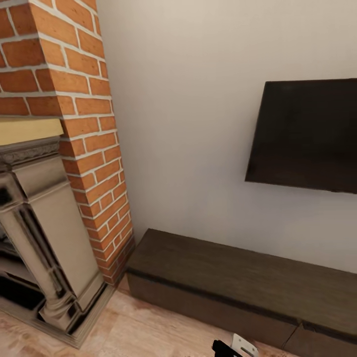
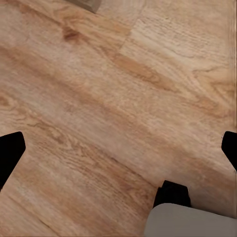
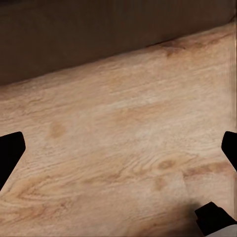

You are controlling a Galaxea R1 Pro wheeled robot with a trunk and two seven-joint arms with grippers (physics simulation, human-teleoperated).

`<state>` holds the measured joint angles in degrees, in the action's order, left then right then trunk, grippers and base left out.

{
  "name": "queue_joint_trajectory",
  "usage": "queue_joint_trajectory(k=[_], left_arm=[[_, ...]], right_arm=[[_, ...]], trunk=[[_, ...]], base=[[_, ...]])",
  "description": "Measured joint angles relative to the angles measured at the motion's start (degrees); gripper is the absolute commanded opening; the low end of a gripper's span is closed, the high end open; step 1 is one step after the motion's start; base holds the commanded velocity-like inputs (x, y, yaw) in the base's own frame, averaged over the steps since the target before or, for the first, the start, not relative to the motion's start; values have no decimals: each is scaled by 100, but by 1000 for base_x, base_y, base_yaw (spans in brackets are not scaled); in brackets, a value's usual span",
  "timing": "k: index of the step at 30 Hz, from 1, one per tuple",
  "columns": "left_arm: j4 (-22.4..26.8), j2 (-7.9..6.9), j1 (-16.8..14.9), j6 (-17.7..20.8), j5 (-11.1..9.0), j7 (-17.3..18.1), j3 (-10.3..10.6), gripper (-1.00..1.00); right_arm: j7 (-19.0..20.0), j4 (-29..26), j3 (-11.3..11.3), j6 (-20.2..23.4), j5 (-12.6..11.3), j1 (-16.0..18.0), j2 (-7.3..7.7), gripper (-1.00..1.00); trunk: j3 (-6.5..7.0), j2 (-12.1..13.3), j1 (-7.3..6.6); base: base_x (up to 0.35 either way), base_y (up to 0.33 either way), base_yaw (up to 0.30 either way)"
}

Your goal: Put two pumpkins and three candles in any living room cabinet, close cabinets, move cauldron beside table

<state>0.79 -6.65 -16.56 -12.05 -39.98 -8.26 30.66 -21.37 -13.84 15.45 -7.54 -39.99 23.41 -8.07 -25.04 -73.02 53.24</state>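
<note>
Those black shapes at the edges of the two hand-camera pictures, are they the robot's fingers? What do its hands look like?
Likely yes. In the left wrist view, matt black, blunt-ended fingers poke in from both sides over the wood-plank floor, with a black block on a pale grey rounded body nearby. The right wrist view shows matching black fingers. The head view shows a black and white part; no cables or markings show.

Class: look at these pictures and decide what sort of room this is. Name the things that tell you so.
Most likely a living room. A brick fireplace with a pale carved surround stands at the left, a dark flat screen hangs on the wall, and a long low dark wooden cabinet sits beneath it on a wood floor.
</note>
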Motion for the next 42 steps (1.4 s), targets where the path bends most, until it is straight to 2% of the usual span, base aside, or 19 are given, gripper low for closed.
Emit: queue_joint_trajectory(k=[23,42], left_arm=[[0,-9,11,-3,1,1,3,100],[0,-10,12,-12,4,0,5,100]], right_arm=[[77,1,0,2,-1,0,2,100],[77,-4,0,2,0,0,-1,100]], trunk=[[45,0,0],[89,0,0]], base=[[-23,1,-280],[0,73,-271]])
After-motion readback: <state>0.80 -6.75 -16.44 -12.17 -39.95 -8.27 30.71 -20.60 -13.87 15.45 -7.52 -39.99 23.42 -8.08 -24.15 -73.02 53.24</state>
